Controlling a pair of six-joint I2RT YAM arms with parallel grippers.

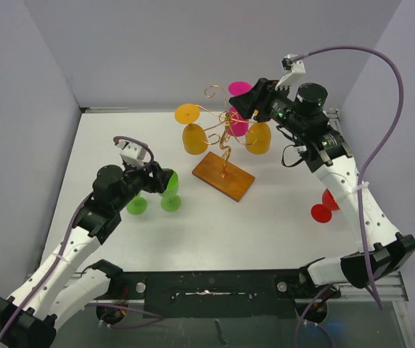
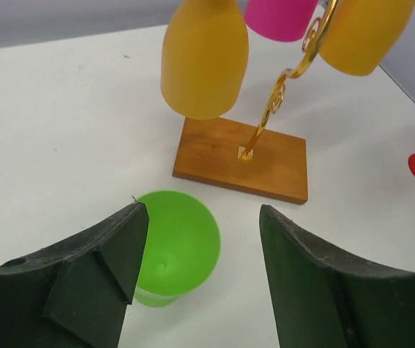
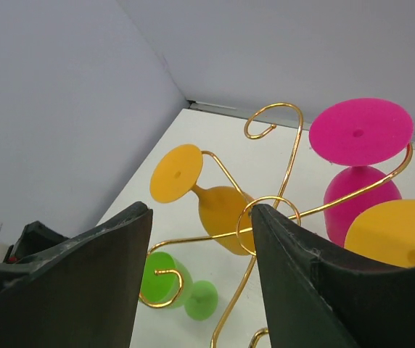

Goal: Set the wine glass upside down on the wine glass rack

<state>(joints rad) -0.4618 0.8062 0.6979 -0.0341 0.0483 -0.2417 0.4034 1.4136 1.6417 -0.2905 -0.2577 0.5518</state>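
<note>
The wine glass rack (image 1: 226, 145) is a gold wire stand on a brown wooden base (image 2: 244, 156). A pink wine glass (image 3: 360, 134) hangs upside down on it at the back, foot up, also visible from above (image 1: 239, 109). Two orange glasses (image 1: 191, 130) hang upside down on other arms. My right gripper (image 1: 249, 101) is open just beside the pink glass, apart from it; in the wrist view the right gripper (image 3: 202, 210) holds nothing and a wire loop runs past one finger. My left gripper (image 1: 165, 181) is open above a green glass (image 2: 178, 243) on the table.
A red glass (image 1: 325, 205) stands on the table at the right, close under my right arm. The green glass (image 1: 153, 197) rests left of the wooden base. Grey walls close in the table on the left, back and right.
</note>
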